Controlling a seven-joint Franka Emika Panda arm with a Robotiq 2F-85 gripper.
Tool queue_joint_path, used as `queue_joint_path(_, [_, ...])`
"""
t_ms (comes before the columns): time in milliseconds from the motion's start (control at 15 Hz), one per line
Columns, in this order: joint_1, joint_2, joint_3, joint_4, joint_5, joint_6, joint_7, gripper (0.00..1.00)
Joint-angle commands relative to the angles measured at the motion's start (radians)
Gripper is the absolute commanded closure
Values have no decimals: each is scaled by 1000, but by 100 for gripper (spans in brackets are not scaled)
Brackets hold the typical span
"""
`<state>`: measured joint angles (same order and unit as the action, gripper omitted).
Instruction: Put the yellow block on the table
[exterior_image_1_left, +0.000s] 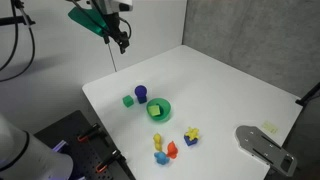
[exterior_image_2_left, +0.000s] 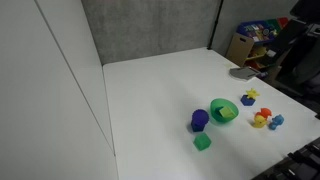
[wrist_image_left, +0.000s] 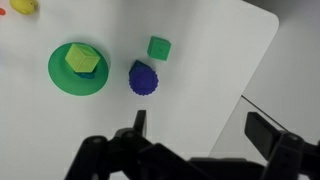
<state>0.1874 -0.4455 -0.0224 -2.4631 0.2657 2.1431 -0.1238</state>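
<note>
Wrist view shows the jaws wide open, but they must move across before they can drop around the yellow block (wrist_image_left: 81, 58) in the green bowl (wrist_image_left: 57, 83).

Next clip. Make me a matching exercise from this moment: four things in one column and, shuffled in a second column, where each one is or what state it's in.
Things
1. yellow block
2. green cube
3. blue piece
4. gripper

Places or states
A. open, empty, above the table
B. on the table, close beside the green bowl
C. inside the green bowl
D. on the table, farther from the bowl than the blue piece

Pairs: 1-C, 2-D, 3-B, 4-A.
</note>
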Motion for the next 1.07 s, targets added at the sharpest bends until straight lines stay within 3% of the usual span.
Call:
queue_joint_path(0, [-19, 0, 17, 3, 8, -5, -6, 0])
queue_joint_path(533, [-33, 51, 44, 32, -30, 4, 23, 0])
queue_joint_path(1000, [-88, 175, 104, 99, -192, 77, 126, 0])
